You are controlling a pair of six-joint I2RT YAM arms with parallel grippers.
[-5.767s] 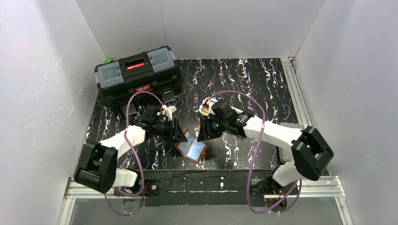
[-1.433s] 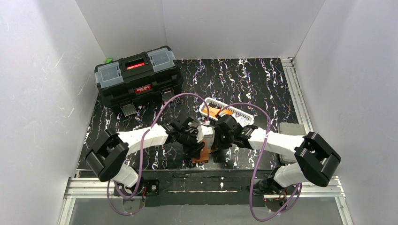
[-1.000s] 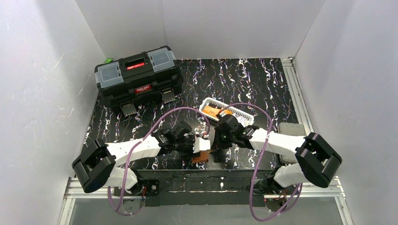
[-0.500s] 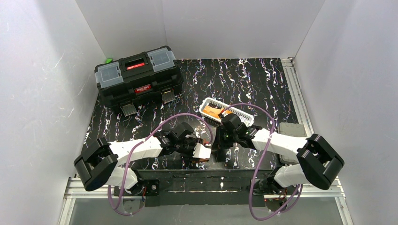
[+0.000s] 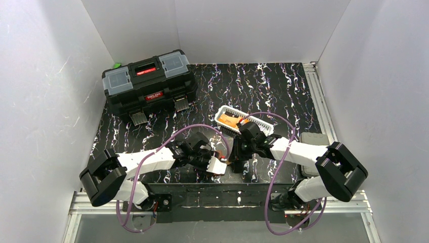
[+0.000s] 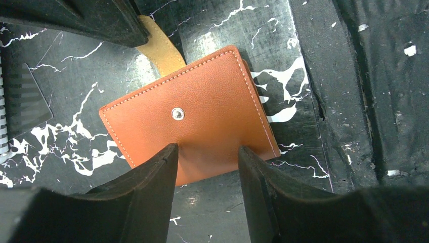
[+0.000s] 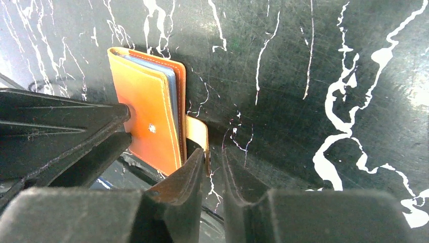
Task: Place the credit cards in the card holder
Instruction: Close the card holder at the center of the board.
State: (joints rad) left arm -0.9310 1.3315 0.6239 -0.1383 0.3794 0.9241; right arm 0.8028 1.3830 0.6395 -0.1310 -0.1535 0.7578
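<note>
- Enclosure: plain white walls (image 5: 45, 101) on left, back and right. The table (image 5: 283, 86) is black, veined white and purple.
- Far left corner: black toolbox (image 5: 147, 81), lid down, standing on the table.
- Left gripper (image 6: 207, 152): jaws apart, both tips against the cover of the card holder (image 6: 202, 101), nothing pinched.
- Card holder: folded shut, flat on the table near the front edge at centre, snap stud facing up, tab (image 7: 196, 132) sticking out unfastened.
- Right gripper (image 7: 212, 159): jaws narrowly parted at the tab's end; contact not discernible.
- Behind it: white basket (image 5: 263, 126) with orange credit cards (image 5: 232, 121) inside.
- Right edge: aluminium rail (image 5: 318, 101) along the wall.
</note>
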